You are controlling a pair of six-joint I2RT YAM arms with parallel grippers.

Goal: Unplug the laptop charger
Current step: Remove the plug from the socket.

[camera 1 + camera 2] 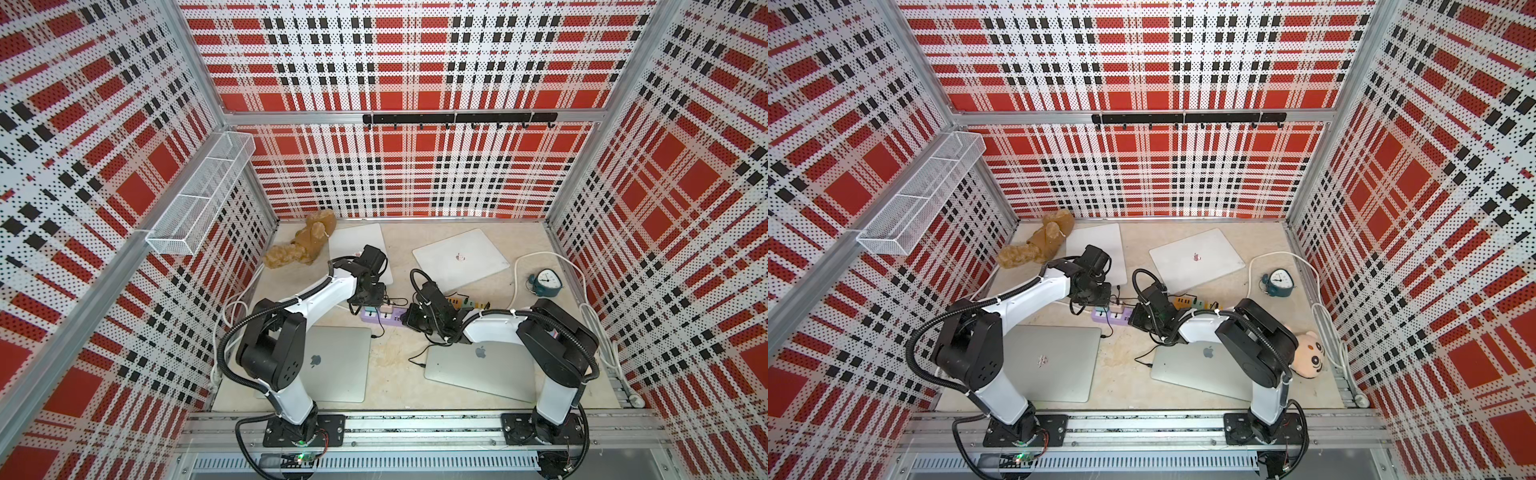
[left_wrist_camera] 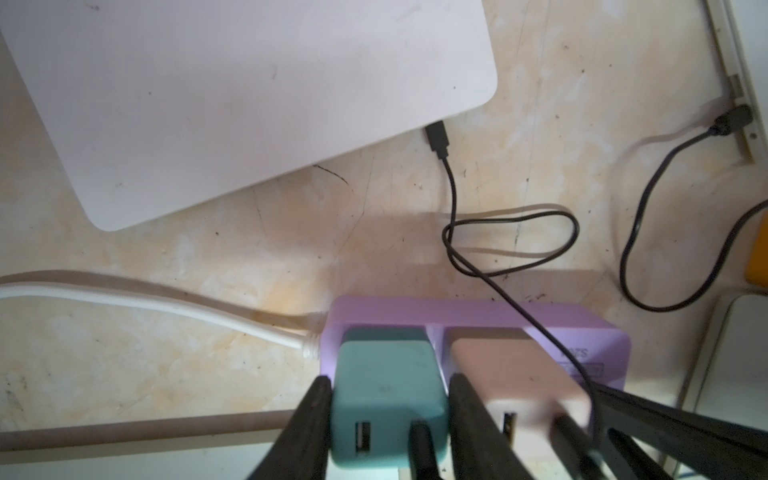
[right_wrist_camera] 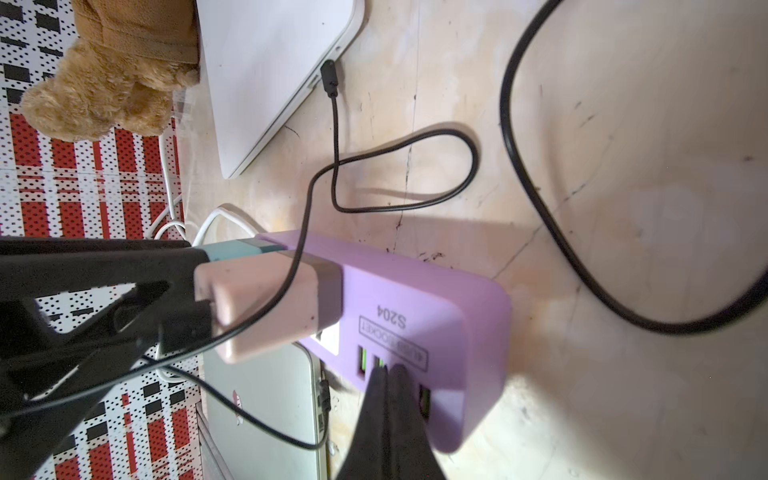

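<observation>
Left jaws clamp the teal charger [image 2: 386,382], upright in the purple power strip [image 2: 457,311], ports pointing up. Right jaws, pressed together, touch the strip.

Inside the left pincer [image 2: 390,384], the teal charger [image 2: 386,365] is looking like smooth matt plastic, the lilac power strip [image 2: 478,313] holding it likewise; beyond the pincer, the marbled tabletop [image 2: 166,257] is showing scuffs.

I'm reading "S204" on the purple power strip [image 3: 457,316], beside a boxed label partly reading "4USB …OCKET".
</observation>
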